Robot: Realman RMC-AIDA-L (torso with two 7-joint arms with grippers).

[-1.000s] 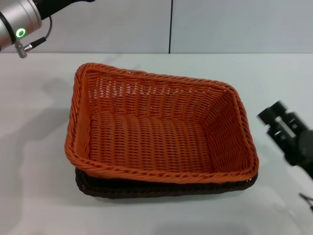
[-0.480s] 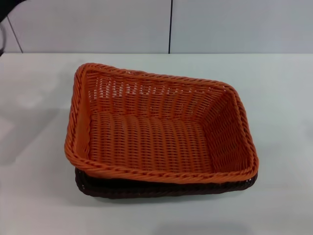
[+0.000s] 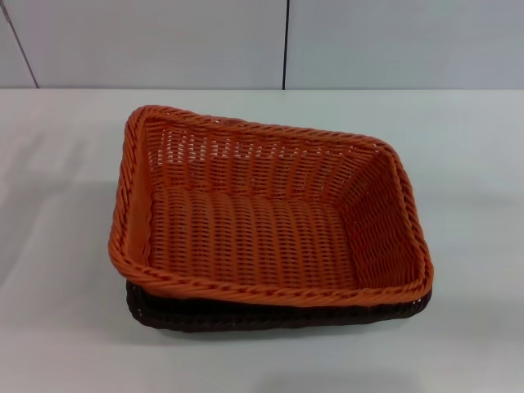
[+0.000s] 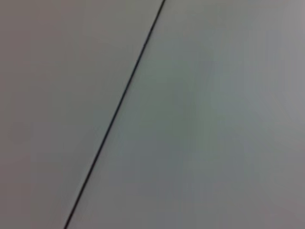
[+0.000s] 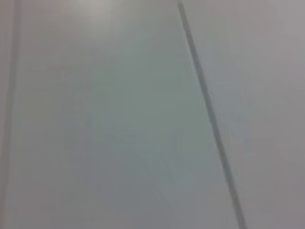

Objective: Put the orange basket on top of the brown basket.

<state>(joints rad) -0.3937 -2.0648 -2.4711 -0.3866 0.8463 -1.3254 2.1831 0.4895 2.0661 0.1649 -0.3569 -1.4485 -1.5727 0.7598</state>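
The orange basket [image 3: 270, 213] sits nested on the brown basket [image 3: 270, 315] on the white bench [image 3: 65, 327]; neither claw shows, so their state cannot be told.

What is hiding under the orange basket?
A brown basket sits under the orange basket, on the table. Only its dark rim and wall peek out along the near side. Its inside and the rest are covered.

A white table [image 3: 65, 344] meets a pale panelled wall [image 3: 164, 41]; a thin dark seam [image 3: 286, 45] divides the panels.
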